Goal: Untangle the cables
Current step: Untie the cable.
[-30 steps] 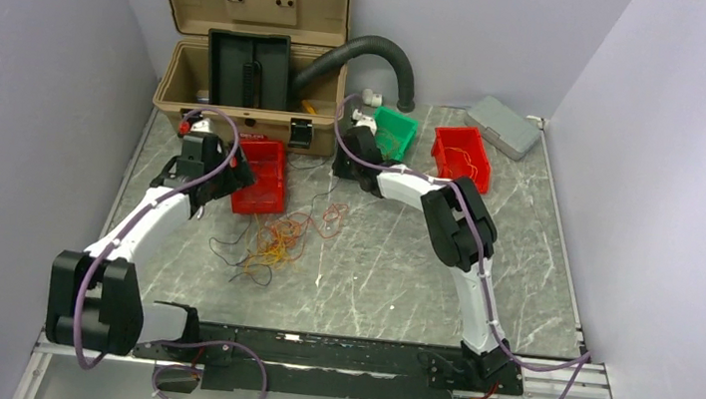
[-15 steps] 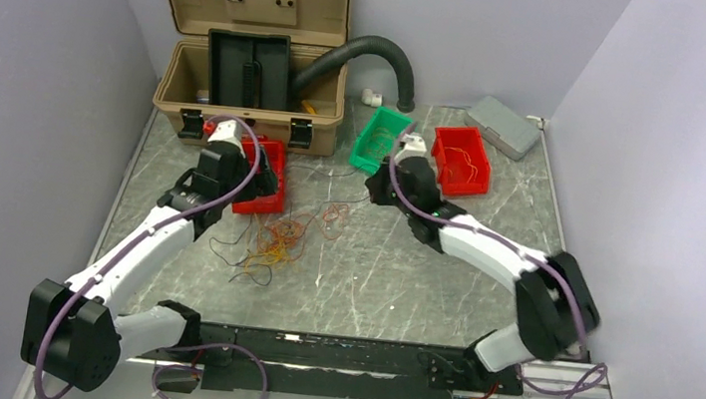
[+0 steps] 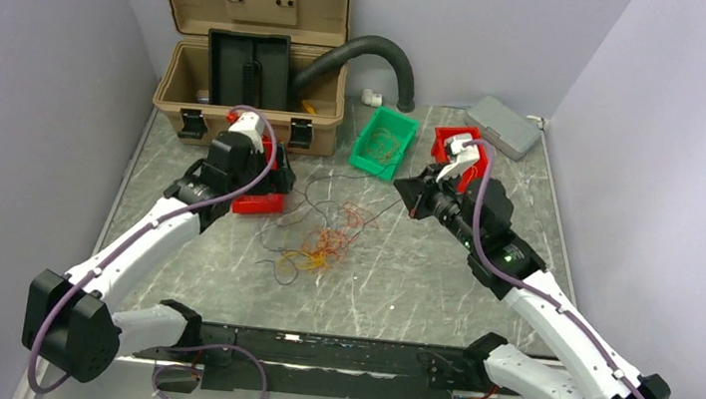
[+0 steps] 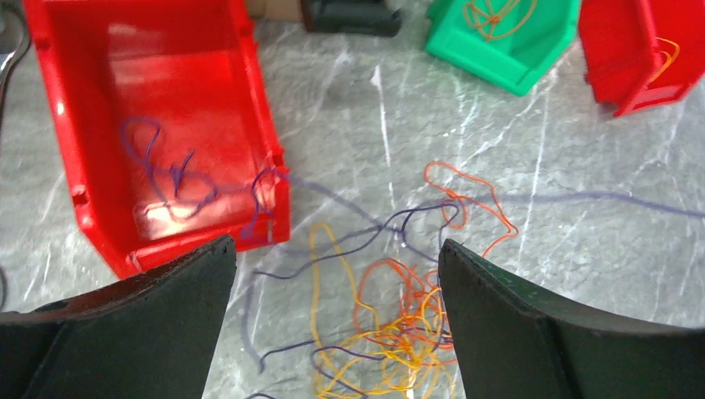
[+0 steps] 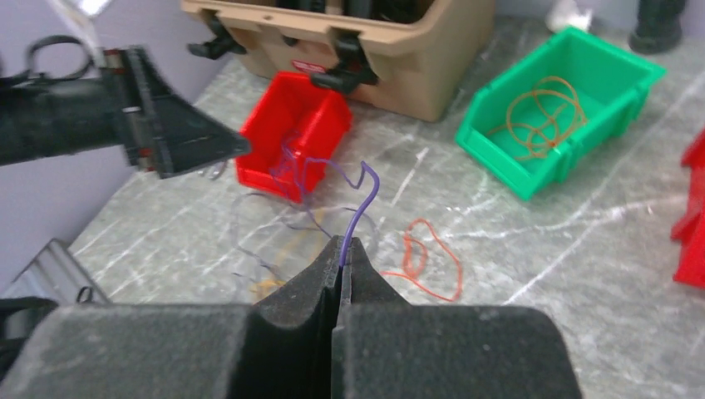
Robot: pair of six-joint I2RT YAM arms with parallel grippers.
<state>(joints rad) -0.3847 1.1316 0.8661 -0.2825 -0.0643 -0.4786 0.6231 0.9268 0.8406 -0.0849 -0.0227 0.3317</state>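
The cables (image 3: 324, 246) lie as a tangle of orange, yellow and dark thin wires on the marble table; in the left wrist view the tangle (image 4: 407, 324) sits low between my fingers. My left gripper (image 3: 265, 188) hovers open above it (image 4: 335, 249), beside the near red bin (image 4: 191, 83), touching nothing. My right gripper (image 3: 408, 194) is shut (image 5: 343, 245) on one purple wire (image 5: 359, 199). That wire (image 4: 582, 198) stretches across the table, and its far end curls inside the red bin. A loose orange loop (image 5: 424, 258) lies apart from the tangle.
A green bin (image 3: 363, 140) holding an orange wire coil stands behind the tangle. A second red bin (image 3: 441, 139) is beside my right wrist. An open tan case (image 3: 246, 47), a black hose (image 3: 376, 47) and a grey box (image 3: 503, 126) line the back.
My right gripper has shut on the purple wire and swung right, drawing it out. The tangle has slid to the right. My left arm has moved right over the near red bin, still open.
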